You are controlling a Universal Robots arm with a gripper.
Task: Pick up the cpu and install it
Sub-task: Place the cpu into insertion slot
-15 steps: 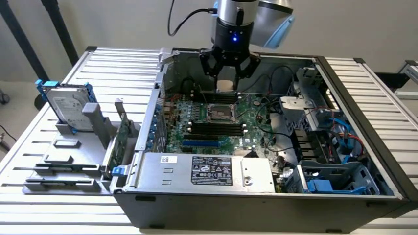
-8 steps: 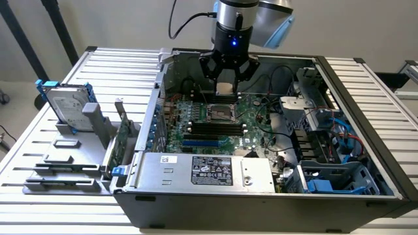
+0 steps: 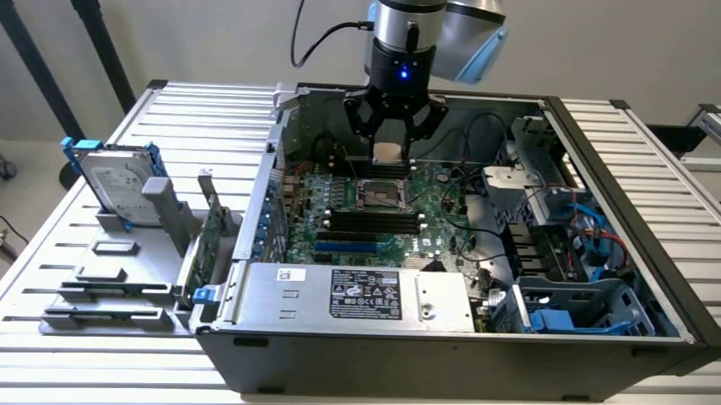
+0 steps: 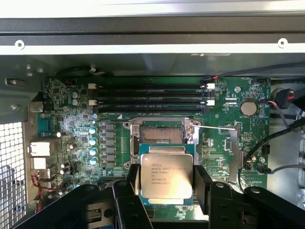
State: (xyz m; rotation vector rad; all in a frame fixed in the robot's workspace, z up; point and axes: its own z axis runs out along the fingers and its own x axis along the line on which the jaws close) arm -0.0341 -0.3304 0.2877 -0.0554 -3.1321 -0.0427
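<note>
The cpu (image 4: 166, 176) is a small flat square chip with a dull silver top and printed text. My gripper (image 4: 166, 183) is shut on it, one black finger (image 4: 128, 183) at each side edge. In the exterior view the gripper (image 3: 387, 152) holds the cpu (image 3: 387, 151) inside the open computer case, a little above the green motherboard (image 3: 434, 228). The open cpu socket (image 4: 159, 135) with its metal frame lies just beyond the chip in the wrist view. The socket (image 3: 381, 195) sits below the gripper in the exterior view.
The case (image 3: 631, 337) walls surround the work area, with a grey power supply box (image 3: 355, 295) at the front and drive cages with cables (image 3: 563, 245) on the exterior view's right. Black memory slots (image 4: 150, 98) lie past the socket. A hard drive (image 3: 113, 181) stands on a rack outside, at the exterior view's left.
</note>
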